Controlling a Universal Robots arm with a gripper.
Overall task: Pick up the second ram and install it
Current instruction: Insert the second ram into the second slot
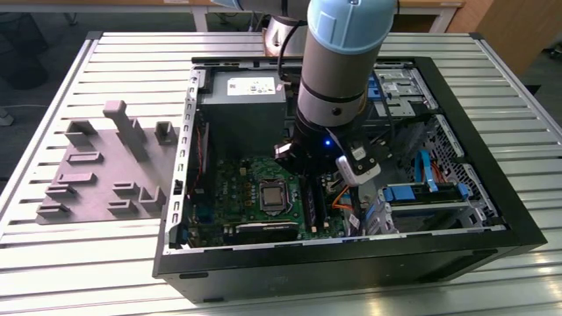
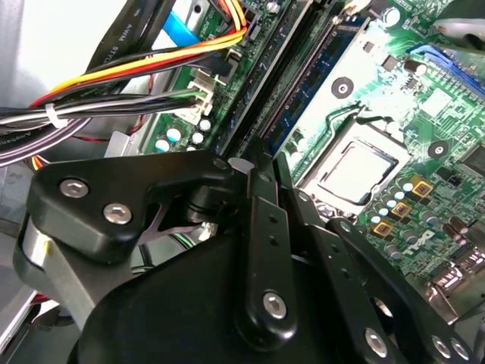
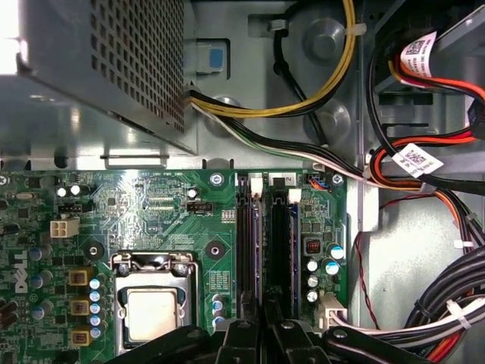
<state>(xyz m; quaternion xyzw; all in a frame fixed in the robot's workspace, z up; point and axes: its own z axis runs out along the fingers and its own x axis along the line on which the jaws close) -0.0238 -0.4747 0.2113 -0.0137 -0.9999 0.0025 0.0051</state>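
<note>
My gripper (image 1: 308,176) reaches down into the open computer case (image 1: 491,217), over the green motherboard (image 1: 235,191). In both wrist views its black fingers (image 2: 258,227) stand close together, shut on a thin dark stick seen edge-on, the second ram (image 3: 281,250) (image 2: 265,83). This stick lies along the memory slot nearer to the processor socket (image 3: 155,303). In the neighbouring slot sits another blue-green memory stick (image 2: 314,83) (image 3: 248,250). The fingers (image 3: 241,337) hide the near end of both slots.
A grey power supply (image 1: 241,99) fills the case's far end. Bundled cables (image 3: 424,167) run close beside the slots. Blue drive brackets (image 1: 422,192) sit at the exterior view's right. A grey parts fixture (image 1: 105,164) lies on the slatted table at the exterior view's left.
</note>
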